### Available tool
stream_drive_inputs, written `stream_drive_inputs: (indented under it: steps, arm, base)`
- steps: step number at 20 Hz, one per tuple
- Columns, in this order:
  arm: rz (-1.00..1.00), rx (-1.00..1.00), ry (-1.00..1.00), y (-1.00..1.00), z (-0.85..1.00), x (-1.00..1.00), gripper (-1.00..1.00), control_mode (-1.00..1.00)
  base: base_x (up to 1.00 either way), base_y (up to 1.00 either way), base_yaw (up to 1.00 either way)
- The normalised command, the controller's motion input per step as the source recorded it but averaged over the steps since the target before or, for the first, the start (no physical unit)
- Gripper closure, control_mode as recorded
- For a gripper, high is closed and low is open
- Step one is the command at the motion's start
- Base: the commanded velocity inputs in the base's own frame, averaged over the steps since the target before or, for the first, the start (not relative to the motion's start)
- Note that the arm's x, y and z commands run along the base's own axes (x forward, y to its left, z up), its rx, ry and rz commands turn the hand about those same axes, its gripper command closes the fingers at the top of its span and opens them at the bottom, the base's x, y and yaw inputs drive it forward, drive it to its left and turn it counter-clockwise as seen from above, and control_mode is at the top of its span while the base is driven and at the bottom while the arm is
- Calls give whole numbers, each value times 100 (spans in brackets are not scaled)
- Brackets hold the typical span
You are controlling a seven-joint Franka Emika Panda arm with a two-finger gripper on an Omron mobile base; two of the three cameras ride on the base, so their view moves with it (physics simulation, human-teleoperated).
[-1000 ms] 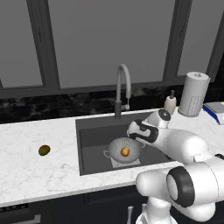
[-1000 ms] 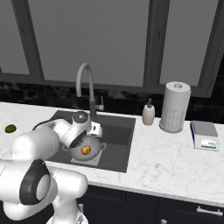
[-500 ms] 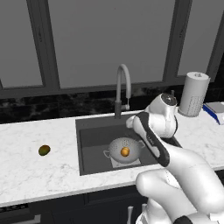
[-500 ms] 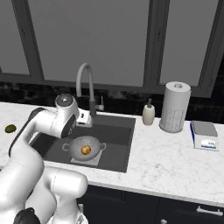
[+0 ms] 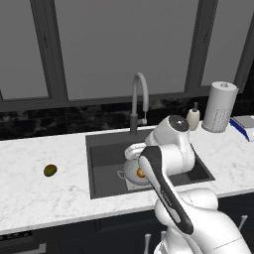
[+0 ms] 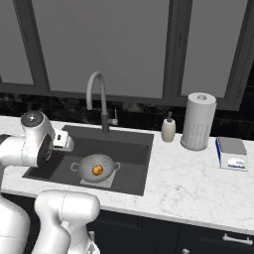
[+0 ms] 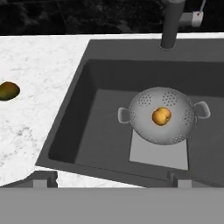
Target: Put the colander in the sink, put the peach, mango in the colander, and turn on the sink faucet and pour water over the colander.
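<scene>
With the colander (image 7: 162, 120) seated on the sink (image 7: 87, 131) floor and the peach (image 7: 161, 116) resting inside it, the hand (image 7: 111, 177) is held released and empty above the basin, while the mango (image 7: 8, 90) is left on the surface (image 7: 39, 65).
</scene>
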Motion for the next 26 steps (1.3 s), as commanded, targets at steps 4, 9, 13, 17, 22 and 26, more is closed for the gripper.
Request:
stream_drive_inputs:
  steps: [4, 9, 13, 17, 22, 26]
  arm:
    - [1, 0, 15, 97, 26, -21, -100, -100]
    - [0, 0, 22, 81, 5, -1, -100, -100]
    - [0, -1, 21, 77, 0, 0, -100, -100]
    - [0, -1, 20, 72, 0, 0, -100, -100]
    - [0, -2, 20, 73, 0, 4, -100, -100]
    - [0, -4, 14, 66, -1, 11, -100, -100]
  base:
    - [0, 0, 0]
    - [0, 0, 0]
    - [0, 0, 0]
    - [0, 0, 0]
    - [0, 0, 0]
    - [0, 0, 0]
